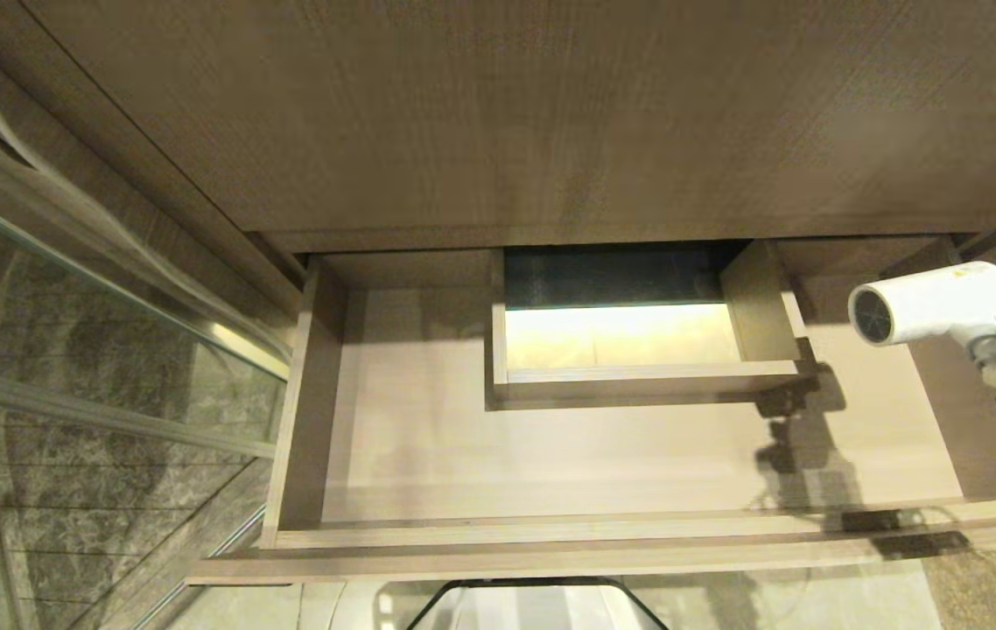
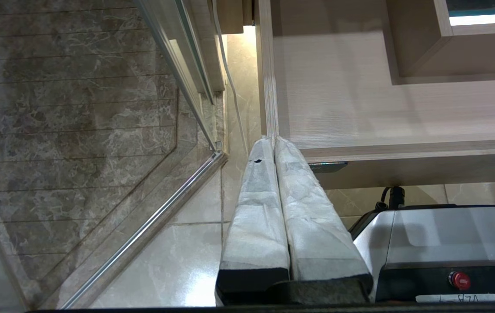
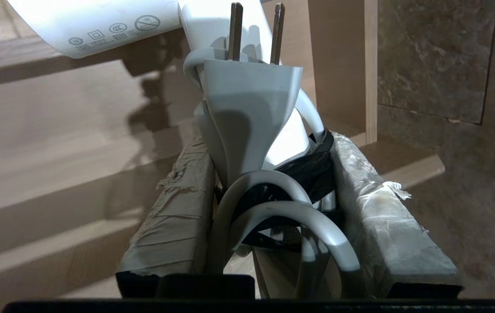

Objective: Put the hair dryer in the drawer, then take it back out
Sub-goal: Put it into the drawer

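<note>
The right gripper (image 3: 273, 191) had its jaws clamped on the handle and bundled cord of the hair dryer (image 1: 936, 302), the taped fingers (image 3: 173, 217) pressing from either side; the left gripper (image 2: 273, 143) hung low by the drawer's front left corner, its jaws pressed together on nothing.

The drawer (image 1: 550, 534) stood pulled fully out beneath the cabinet front (image 1: 550, 114), its pale floor wrapping in a U around the boxed cutout (image 1: 638, 376), and nothing lay in it. The dryer was held up in the air over the drawer's right end, barrel pointing left across the opening, its shadow falling on the floor below. The plug (image 3: 252, 104) stuck up with its prongs bare, the cord held by a black strap (image 3: 312, 169).

From where I stood I couldn't honestly tell whether it was going in or coming out; I'd guess going in, which would leave both halves of the job.
</note>
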You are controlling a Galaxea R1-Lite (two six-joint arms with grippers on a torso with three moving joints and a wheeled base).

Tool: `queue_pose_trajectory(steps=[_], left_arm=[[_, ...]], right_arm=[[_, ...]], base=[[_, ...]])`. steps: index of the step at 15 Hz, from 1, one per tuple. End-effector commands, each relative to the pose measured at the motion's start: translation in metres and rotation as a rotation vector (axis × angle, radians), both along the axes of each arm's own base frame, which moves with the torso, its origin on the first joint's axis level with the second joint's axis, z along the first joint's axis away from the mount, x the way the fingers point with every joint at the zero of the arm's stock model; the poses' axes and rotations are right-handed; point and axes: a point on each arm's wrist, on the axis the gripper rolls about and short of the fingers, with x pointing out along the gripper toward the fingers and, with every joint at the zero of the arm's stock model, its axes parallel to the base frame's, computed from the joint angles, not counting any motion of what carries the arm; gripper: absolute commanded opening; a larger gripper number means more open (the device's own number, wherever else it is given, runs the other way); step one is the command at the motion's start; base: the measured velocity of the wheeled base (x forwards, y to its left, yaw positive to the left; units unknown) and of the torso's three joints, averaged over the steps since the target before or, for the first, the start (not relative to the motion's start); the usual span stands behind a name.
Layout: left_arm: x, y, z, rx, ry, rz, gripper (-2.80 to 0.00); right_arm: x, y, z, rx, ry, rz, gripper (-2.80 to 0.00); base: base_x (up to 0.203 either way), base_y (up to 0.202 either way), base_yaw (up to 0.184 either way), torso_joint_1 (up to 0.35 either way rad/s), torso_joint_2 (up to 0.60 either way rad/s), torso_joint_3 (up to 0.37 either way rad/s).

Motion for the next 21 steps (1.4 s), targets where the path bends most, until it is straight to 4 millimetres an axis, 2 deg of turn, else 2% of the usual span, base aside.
queue_pose_trajectory(steps=[1,6,12,15,21], left_arm=[[0.000,0.000,0.000,0.000,0.000,0.000,-2.80],[0.000,0.000,0.000,0.000,0.001,0.000,-2.80],[0.000,0.000,0.000,0.000,-0.001,0.000,-2.80],[0.000,0.000,0.000,0.000,0.000,0.000,-2.80],[0.000,0.000,0.000,0.000,0.001,0.000,-2.80]], right_arm=[[0.034,-0.007,-0.019,0.008,0.084,-0.012,-2.80],[0.105,-0.022,-0.037,0.011,0.116,-0.020,-2.80],[0.167,-0.035,-0.066,0.011,0.152,-0.021,-2.80],[0.188,-0.039,-0.072,0.009,0.140,-0.022,-2.80],[0.200,-0.052,-0.089,-0.011,0.165,-0.028,-2.80]], base=[[0.000,0.000,0.000,0.000,0.00,0.000],[0.000,0.000,0.000,0.000,0.00,0.000],[0.000,0.000,0.000,0.000,0.00,0.000],[0.000,0.000,0.000,0.000,0.00,0.000],[0.000,0.000,0.000,0.000,0.00,0.000]])
